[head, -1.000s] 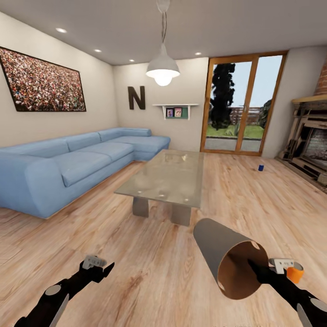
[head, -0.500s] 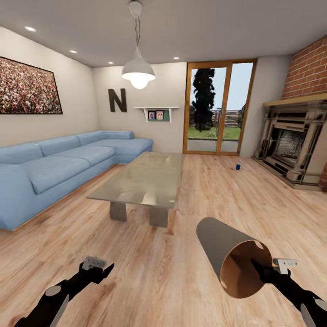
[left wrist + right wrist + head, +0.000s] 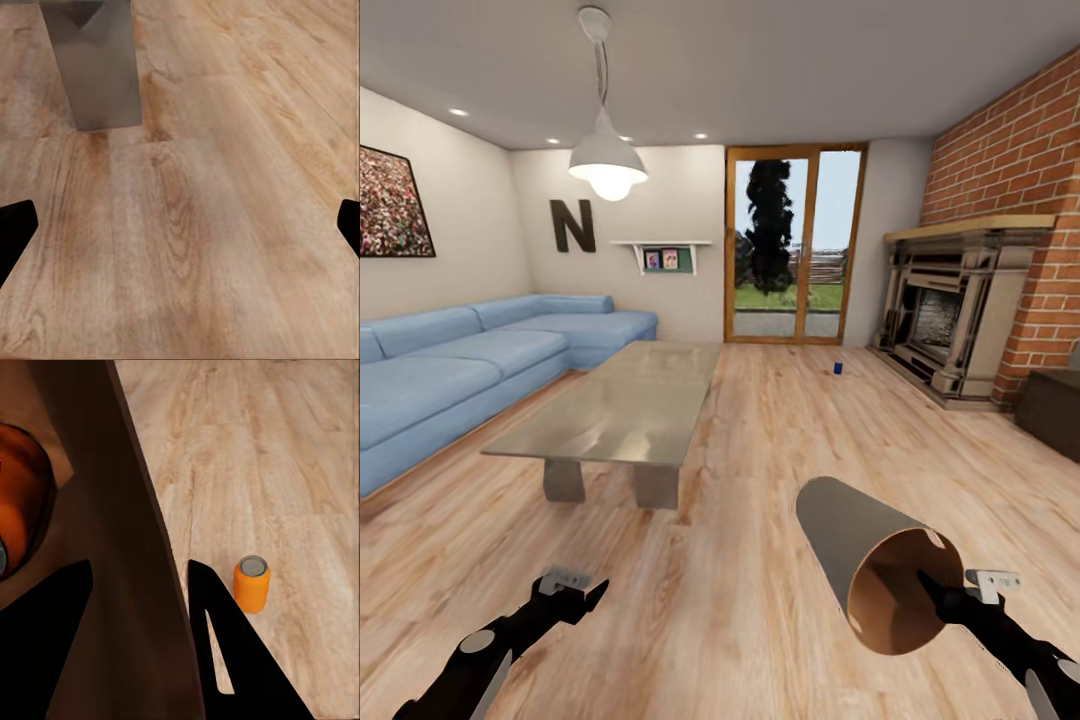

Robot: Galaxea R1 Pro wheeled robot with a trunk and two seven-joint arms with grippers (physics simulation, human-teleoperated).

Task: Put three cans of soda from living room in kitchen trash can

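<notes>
Camera has panned right, fireplace [image 3: 945, 335] entering view. Right gripper [image 3: 945, 600] clamps the bin [image 3: 860, 555] rim, mouth toward robot; orange can [image 3: 251, 583] stands upright beside it. Left gripper [image 3: 570, 590] spread, empty.

The bin [image 3: 838, 527] is light grey outside, orange-brown within. One can [image 3: 251, 583] is orange with a grey top; another can [image 3: 838, 368] is dark blue. The sofa [image 3: 450, 372] is pale blue, the chimney [image 3: 1020, 170] red brick, the floor [image 3: 710, 600] grained light wood.
</notes>
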